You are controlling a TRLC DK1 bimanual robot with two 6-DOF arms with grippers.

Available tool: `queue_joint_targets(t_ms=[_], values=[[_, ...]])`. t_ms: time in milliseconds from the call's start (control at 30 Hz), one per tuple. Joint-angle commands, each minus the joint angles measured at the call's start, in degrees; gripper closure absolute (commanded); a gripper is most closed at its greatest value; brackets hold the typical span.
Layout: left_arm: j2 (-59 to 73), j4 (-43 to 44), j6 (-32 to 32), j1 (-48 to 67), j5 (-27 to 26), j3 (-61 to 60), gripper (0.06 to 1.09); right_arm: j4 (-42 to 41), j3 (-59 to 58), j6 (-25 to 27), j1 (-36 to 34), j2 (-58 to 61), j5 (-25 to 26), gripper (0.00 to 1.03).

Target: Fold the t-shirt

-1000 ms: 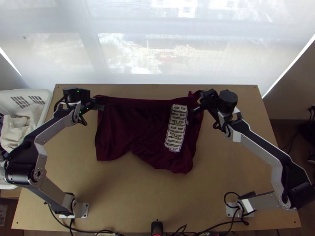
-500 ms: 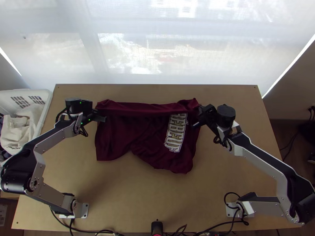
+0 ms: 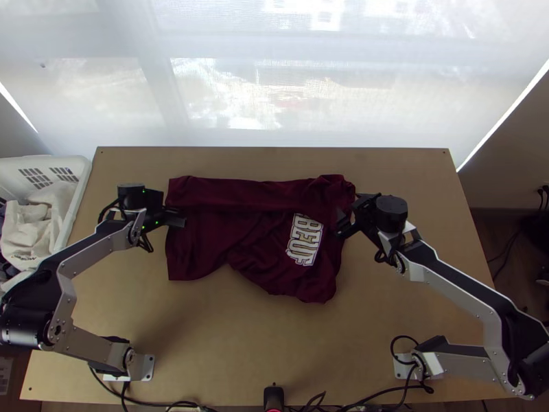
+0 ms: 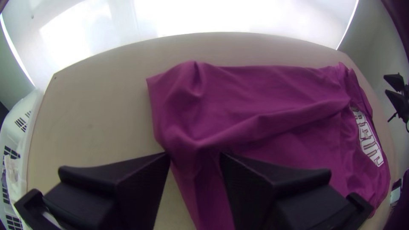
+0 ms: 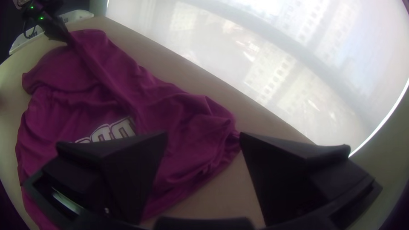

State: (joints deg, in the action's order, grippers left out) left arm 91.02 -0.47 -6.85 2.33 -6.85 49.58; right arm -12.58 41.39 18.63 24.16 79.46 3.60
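The dark red t-shirt [image 3: 206, 244] lies across the table's middle, its far edge turned over toward the near side as a long band covering part of the white lettering [image 3: 302, 242]. My left gripper [image 3: 180, 217] is at the shirt's left edge beside the band. In the left wrist view, the left gripper [image 4: 195, 156] stands open over the crumpled band end of the shirt [image 4: 272, 89]. At the shirt's right edge is my right gripper [image 3: 345, 215]. The right wrist view shows the right gripper [image 5: 203, 135] open, with the bunched shirt corner [image 5: 200, 115] beyond its fingers.
A white basket [image 3: 81, 189] holding light cloth stands against the table's left side. Bare tabletop [image 3: 261, 343] lies nearer than the shirt, with cables and a small black device [image 3: 273, 398] at the near edge. A bright translucent screen [image 3: 274, 82] rises behind the table.
Both grippers have moved toward the near side. The shirt's far edge came over with them, the band now lies flatter and covers more lettering, and the cloth has been let go.
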Motion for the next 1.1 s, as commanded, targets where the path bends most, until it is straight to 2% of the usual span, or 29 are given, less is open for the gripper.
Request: queue_joint_targets(t_ms=[0, 67, 200, 333, 433, 933, 1067], values=[[-6.91, -9.02, 1.14, 0.66, -2.38, -2.03, 0.26, 2.65, -0.96, -0.18, 0.01, -4.14, 0.27, 0.04], [-10.52, -13.59, 1.4, 0.57, -4.31, -1.95, 0.22, 4.49, -0.69, -0.35, 0.01, -6.51, 0.45, 0.04], [-15.88, -24.14, 1.14, 0.4, -6.86, -1.51, 0.2, 9.24, -0.34, -0.79, 0.09, -10.82, 0.54, 0.04], [-15.35, -34.51, -0.71, 0.57, -8.0, -1.51, 0.21, 12.93, -0.69, -1.32, -0.26, -14.51, 0.54, 0.04], [-14.47, -38.2, -0.97, 1.36, -8.18, -1.86, 0.21, 15.39, -1.04, -2.2, -0.08, -17.32, 0.54, 0.04], [-6.65, -34.86, 6.59, 11.82, -9.67, 1.66, 0.21, 20.4, -3.51, -2.11, 0.97, -23.74, 0.54, 0.04], [-6.03, -35.04, 6.5, 11.82, -9.67, 1.31, 0.38, 20.93, -3.51, -1.41, 0.89, -24.71, 0.54, 0.04]])
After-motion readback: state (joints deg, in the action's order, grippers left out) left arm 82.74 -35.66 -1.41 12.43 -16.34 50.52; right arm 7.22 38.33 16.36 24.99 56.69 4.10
